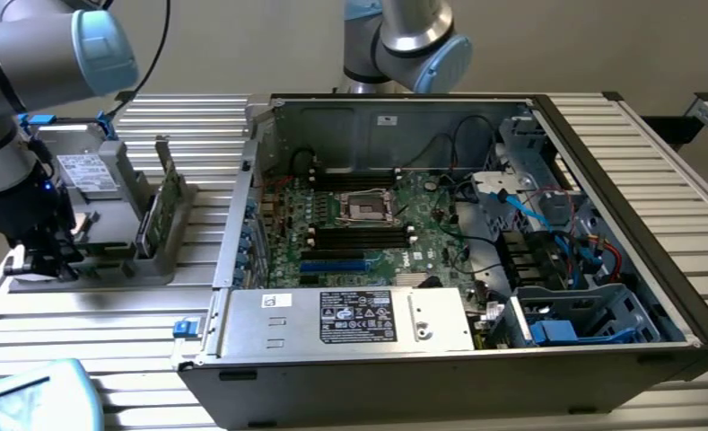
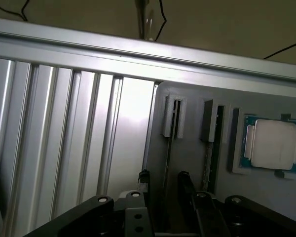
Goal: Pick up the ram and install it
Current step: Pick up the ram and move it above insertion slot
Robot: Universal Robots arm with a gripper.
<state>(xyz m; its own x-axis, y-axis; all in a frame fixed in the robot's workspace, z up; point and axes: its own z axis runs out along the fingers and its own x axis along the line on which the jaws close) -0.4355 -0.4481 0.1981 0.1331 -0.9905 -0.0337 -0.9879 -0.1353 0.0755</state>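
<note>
Fingers of the gripper, black and blocky, stand parted and grip nothing, with the thin dark edge of the ram running between them; whether either one touches it cannot be told. The ram stands on edge in 1 of 2 narrow slotted posts on a smooth grey tray, beside a square silver processor, all on a ribbed aluminium table. An open computer case with a green motherboard sits to the exterior view's right of the tray.
</note>
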